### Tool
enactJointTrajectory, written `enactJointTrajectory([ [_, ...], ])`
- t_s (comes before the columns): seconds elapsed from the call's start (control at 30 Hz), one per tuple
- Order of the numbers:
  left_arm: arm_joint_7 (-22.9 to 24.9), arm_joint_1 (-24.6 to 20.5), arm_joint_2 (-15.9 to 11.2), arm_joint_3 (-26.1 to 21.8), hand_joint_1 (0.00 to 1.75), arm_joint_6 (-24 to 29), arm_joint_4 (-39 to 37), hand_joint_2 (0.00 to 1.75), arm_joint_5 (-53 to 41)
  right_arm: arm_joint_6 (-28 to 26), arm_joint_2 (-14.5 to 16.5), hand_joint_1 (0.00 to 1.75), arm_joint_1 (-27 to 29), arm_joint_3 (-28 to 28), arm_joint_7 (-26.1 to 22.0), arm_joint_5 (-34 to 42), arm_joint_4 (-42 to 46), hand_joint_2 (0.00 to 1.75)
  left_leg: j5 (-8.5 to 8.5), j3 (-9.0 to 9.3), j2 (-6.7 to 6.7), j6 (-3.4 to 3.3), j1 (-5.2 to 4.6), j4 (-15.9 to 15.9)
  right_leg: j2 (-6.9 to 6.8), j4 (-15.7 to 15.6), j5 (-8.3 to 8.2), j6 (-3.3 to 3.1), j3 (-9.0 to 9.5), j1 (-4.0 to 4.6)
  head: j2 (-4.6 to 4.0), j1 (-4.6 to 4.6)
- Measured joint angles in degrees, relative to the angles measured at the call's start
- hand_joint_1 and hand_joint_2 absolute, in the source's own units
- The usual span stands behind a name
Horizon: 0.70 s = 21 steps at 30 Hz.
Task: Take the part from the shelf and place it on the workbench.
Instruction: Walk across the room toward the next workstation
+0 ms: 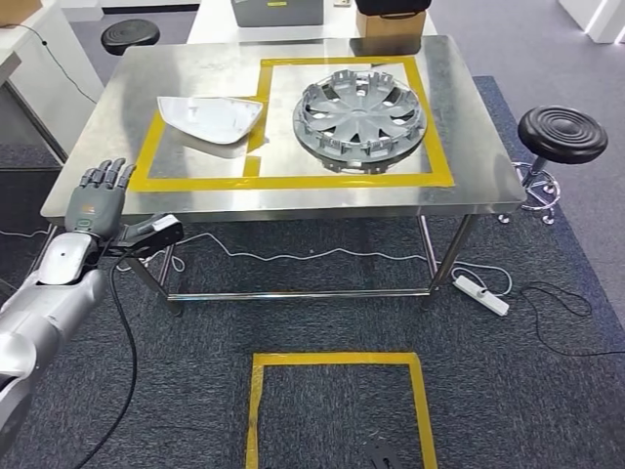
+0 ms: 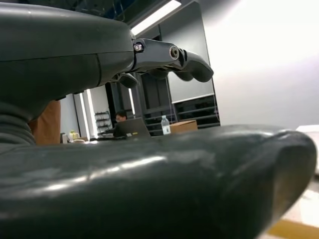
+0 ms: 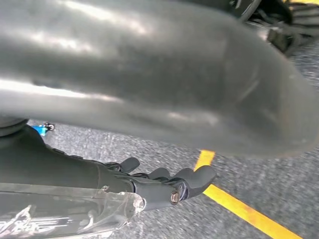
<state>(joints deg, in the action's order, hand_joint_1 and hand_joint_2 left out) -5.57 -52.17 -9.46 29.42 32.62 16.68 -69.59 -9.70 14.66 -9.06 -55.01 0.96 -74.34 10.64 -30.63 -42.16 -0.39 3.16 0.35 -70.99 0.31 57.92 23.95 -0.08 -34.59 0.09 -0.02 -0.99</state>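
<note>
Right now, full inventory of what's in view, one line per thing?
workbench: one, bare steel top, straight ahead
yellow tape frame: one, on the benchtop, split into two fields
hubcap: one, silver, in the frame's right field
white cover part: one, white, in the left field, tip over the dividing tape
stools: two, black, one right of the bench, one far left
cardboard box: one, brown, behind the bench
power strip: one, white, on the carpet under the bench's right end
floor tape square: one, yellow, near floor
left hand: one, grey, empty, fingers straight, at the bench's near left corner
right hand: one, dark, empty, above the carpet
</note>
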Motion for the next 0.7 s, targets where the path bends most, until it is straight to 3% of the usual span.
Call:
enactJointTrajectory([
  [0.03,0.0,0.3,0.0,-0.1,0.0,-0.4,0.0,0.0,0.0,0.0,0.0,0.0,0.0,0.0,0.0,0.0,0.0,0.0,-0.09,-0.06,0.0,0.11,0.06,-1.8,-0.01,0.0,-0.52,0.03,-0.7,-0.01,0.0,0.01],
  [0.07,0.0,0.7,0.0,-0.2,0.0,-0.9,0.0,0.0,-0.1,0.0,0.0,0.0,0.1,0.0,0.0,0.0,0.0,0.0,0.93,0.8,0.0,0.18,0.13,-1.7,-0.01,0.0,-1.01,0.1,-1.36,-0.04,0.0,0.01],
  [0.13,-0.2,1.6,0.1,-0.8,0.0,-2.3,0.0,0.0,0.0,0.0,0.0,0.0,0.1,0.0,0.0,0.0,0.0,0.0,3.6,5.38,0.07,0.23,0.29,3.8,0.02,0.1,-1.87,0.44,-2.46,-0.1,0.0,-0.01],
  [0.2,-0.5,2.6,0.2,-1.9,0.0,-4.0,0.0,0.0,0.7,0.0,0.0,0.0,0.0,0.0,0.0,-0.1,0.0,0.0,3.83,10.61,0.11,-0.19,0.25,11.3,0.08,0.2,-2.62,1.02,-3.19,0.03,0.0,0.02],
  [0.27,-0.6,4.0,0.4,-2.9,0.0,-5.2,0.0,0.87,1.2,0.1,0.0,0.0,0.1,0.0,-0.1,-0.2,0.0,0.0,3.13,12.43,0.08,-0.96,0.06,14.7,0.11,0.1,-3.21,1.46,-3.51,0.16,0.0,0.05],
  [0.33,-0.5,6.0,0.6,-3.8,0.0,-6.4,-0.1,1.75,1.9,0.1,0.0,0.0,0.2,0.0,-0.1,-0.3,0.0,0.0,3.31,12.21,0.04,-1.45,-0.05,14.9,0.1,-0.2,-3.41,0.61,-3.54,0.16,0.0,0.14],
  [0.4,0.2,8.9,0.8,-5.1,0.0,-8.3,-0.3,1.75,3.4,0.1,0.0,0.0,0.3,0.0,0.0,-0.4,0.0,0.0,3.51,12.17,0.04,-1.79,-0.24,15.0,0.11,-0.6,-3.75,0.03,-3.43,0.05,0.0,0.27],
  [0.53,1.6,16.8,1.7,-8.3,0.0,-9.2,-0.9,1.75,4.5,0.2,0.0,0.0,0.9,0.0,0.0,-0.8,0.0,0.0,3.99,11.77,0.22,-2.55,-0.54,14.9,0.18,-1.4,-5.05,1.74,-3.41,-0.21,0.0,0.3],
  [0.7,1.9,20.2,2.4,-10.2,0.0,-9.6,-1.4,1.75,4.3,0.2,-0.1,0.0,1.1,0.0,0.0,-0.9,0.0,0.0,4.36,10.95,0.18,-2.87,-0.56,14.8,0.03,-1.8,-5.69,2.49,-3.89,-0.26,0.0,0.3],
])
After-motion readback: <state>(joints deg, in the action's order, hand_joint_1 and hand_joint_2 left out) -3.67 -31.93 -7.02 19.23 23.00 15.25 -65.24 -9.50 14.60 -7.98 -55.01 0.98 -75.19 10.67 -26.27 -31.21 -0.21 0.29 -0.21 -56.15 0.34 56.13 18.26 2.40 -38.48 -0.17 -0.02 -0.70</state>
